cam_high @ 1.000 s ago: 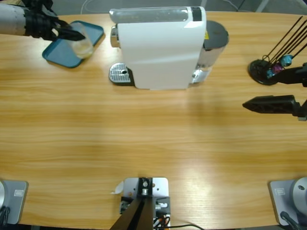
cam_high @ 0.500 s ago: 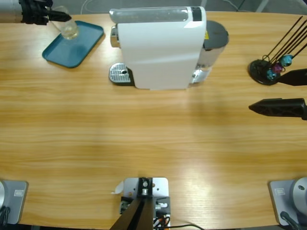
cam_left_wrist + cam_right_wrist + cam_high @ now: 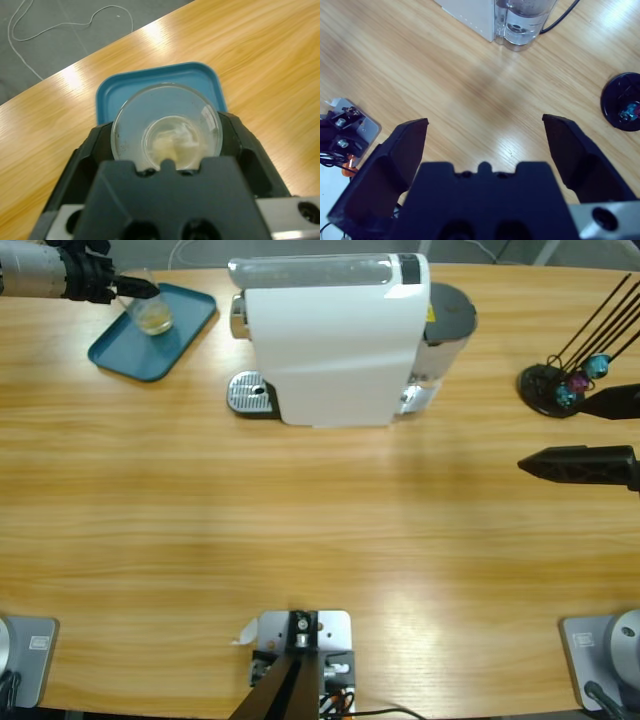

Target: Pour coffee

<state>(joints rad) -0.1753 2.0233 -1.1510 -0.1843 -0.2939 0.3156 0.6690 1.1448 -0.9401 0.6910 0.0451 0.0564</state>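
While the pale tan coffee [image 3: 172,142] sits shallow in the clear round glass [image 3: 151,312], clamped by the left gripper [image 3: 128,287] over the blue plastic tray [image 3: 120,352], keep it level and lower slowly. Tray sits near the table's far corner; white coffee machine [image 3: 335,340] just beside. Right gripper [image 3: 575,435] idles open, well apart.

Left arm enters at the upper left corner, forearm near level, left hand [image 3: 128,286] pointing right, jaws closed against something held between them. Right arm enters from the right edge; right hand [image 3: 560,435] points left, jaws spread wide apart, holding nothing
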